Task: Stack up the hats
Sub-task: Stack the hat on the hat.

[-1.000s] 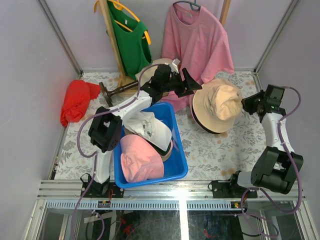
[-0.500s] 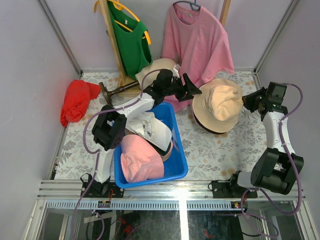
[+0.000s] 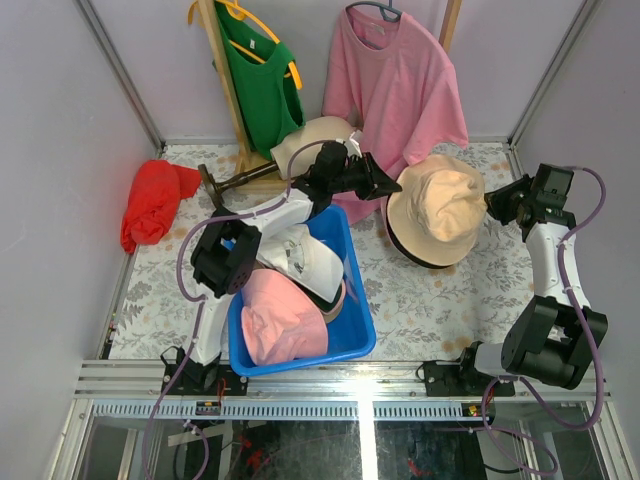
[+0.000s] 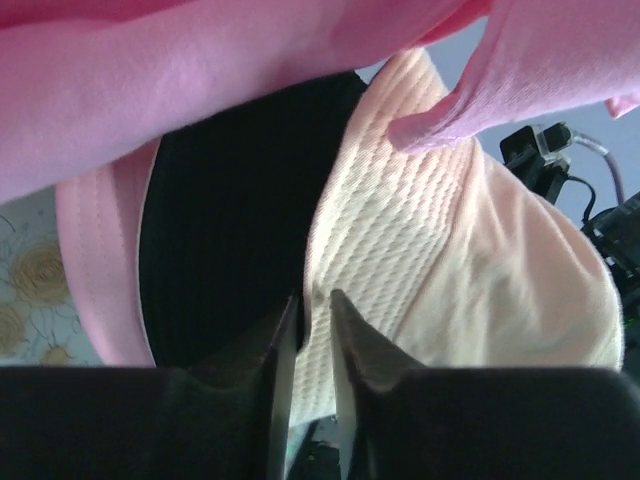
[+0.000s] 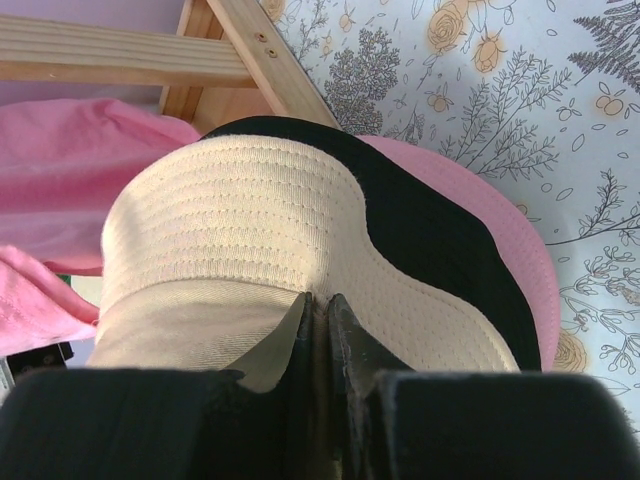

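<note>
Top external: tan fabric bucket hat (image 3: 437,208) tops a black fabric hat (image 3: 418,257) on the flowered desk (image 3: 440,300).
Left wrist: left claw (image 4: 312,320) nips its brim beside a pink T-shirt (image 4: 200,80), a snag risk. Right wrist: right claw (image 5: 316,315) clamps the far brim; uneven pulls may drag the black fabric hat beneath.

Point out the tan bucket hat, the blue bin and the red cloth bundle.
tan bucket hat (image 3: 437,205), top external view, on its crown.
blue bin (image 3: 352,250), top external view, on its right wall.
red cloth bundle (image 3: 150,205), top external view, on its middle.
</note>
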Robot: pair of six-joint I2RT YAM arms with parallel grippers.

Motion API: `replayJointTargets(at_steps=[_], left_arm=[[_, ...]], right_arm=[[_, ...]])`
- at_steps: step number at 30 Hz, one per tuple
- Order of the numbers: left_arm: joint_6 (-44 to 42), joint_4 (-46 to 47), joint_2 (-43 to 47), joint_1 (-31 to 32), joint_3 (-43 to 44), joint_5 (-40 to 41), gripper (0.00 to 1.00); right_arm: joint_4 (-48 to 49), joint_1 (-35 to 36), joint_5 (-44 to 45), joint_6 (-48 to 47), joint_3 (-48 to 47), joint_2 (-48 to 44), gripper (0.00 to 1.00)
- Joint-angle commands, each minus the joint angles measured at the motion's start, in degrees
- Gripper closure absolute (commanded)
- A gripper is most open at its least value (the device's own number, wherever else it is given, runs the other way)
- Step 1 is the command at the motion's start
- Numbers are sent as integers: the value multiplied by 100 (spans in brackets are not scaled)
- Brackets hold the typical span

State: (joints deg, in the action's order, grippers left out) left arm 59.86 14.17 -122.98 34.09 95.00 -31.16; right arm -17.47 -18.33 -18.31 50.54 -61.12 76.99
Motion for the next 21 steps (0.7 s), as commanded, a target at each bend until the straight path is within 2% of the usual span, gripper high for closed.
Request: replayJointTargets(at_steps=[1,2,3,6,17,21], left_arm=[[108,699,-124,62,9,-258,92],[94,684,-108,63,-24,-261,98],[80,633,-85,67,-66,-241,100],[-93,240,-9,64,-113,-71,100],[-901,-1432,-67,61,508,413,100],[-1003,-1616,-115,63,638,424,100]], right_arm=[[-19,39,-189,-71,-347,-60,88],[-43,40,-145,-86,-377,-61,88],[-68,35,-82,-88,-417,-68,86],[-134,31,50,-107,-553,-58,80],[-160,-60,539,-204,-836,-76,44],[-142,-171,483,-375,-743,30,38]])
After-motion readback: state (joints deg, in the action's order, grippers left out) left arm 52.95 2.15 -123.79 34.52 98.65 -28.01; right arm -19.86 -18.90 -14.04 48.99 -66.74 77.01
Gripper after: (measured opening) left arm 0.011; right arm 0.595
